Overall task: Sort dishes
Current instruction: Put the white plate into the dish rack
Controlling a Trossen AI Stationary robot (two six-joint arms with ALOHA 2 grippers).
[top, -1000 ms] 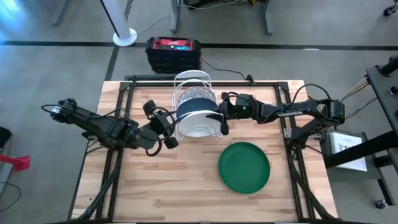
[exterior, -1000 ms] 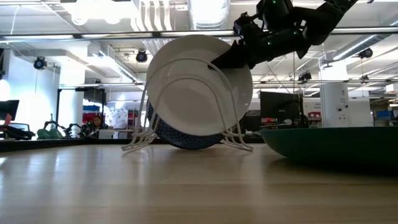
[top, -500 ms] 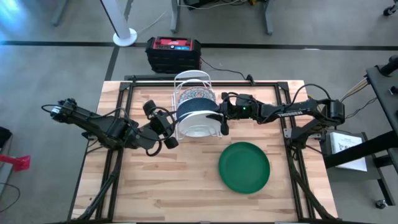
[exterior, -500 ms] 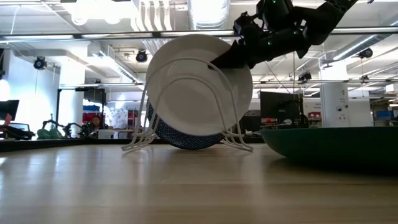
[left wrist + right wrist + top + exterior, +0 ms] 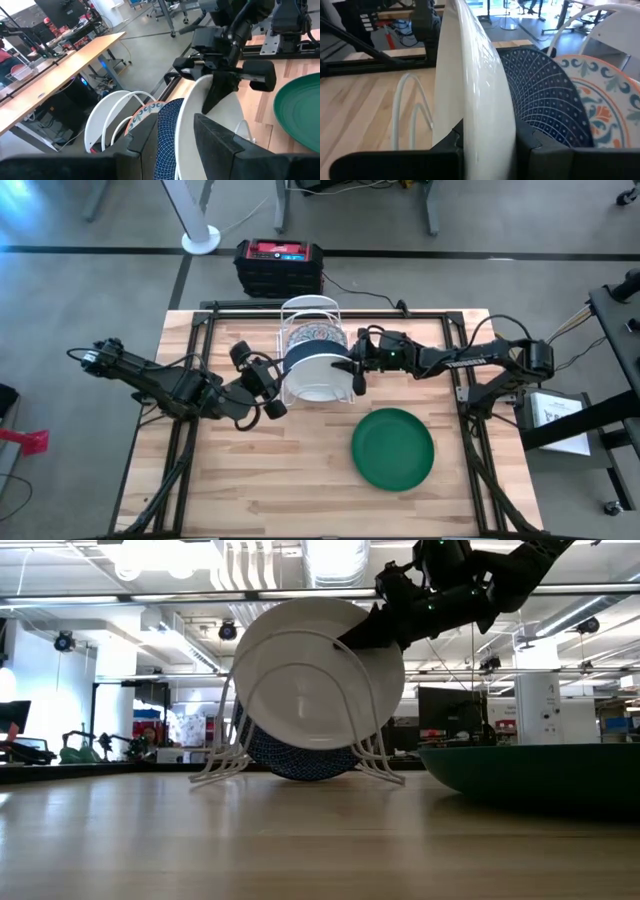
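Note:
A white wire rack (image 5: 308, 308) stands at the table's far middle. In it, on edge, stand a floral dish (image 5: 316, 332), a blue speckled dish (image 5: 312, 350) and, nearest, a plain white dish (image 5: 320, 378). A green dish (image 5: 393, 448) lies flat on the table at the near right. My right gripper (image 5: 355, 370) is shut on the white dish. My left gripper (image 5: 272, 388) is open at the rack's left side. In its wrist view its fingers (image 5: 215, 137) stand either side of the rims of the blue dish (image 5: 167, 135) and the white dish (image 5: 200, 105); I cannot tell whether they touch. My right gripper pinches the white dish's rim (image 5: 482, 115) between its two fingers, at the dish's upper right edge (image 5: 375, 635). The fingers come from the table's right, slanting down. The dish stands upright on edge, raised above the rack's base, between the rack's wires (image 5: 345, 650).
The rack's wire loops (image 5: 405, 112) stand close in front of and behind the white dish. Bare wooden table (image 5: 260, 470) lies at the near left. A red and black box (image 5: 280, 265) sits on the floor beyond the far edge.
My right gripper has stayed almost still with the white dish. The dish has shifted slightly. The rack has shifted a little with it.

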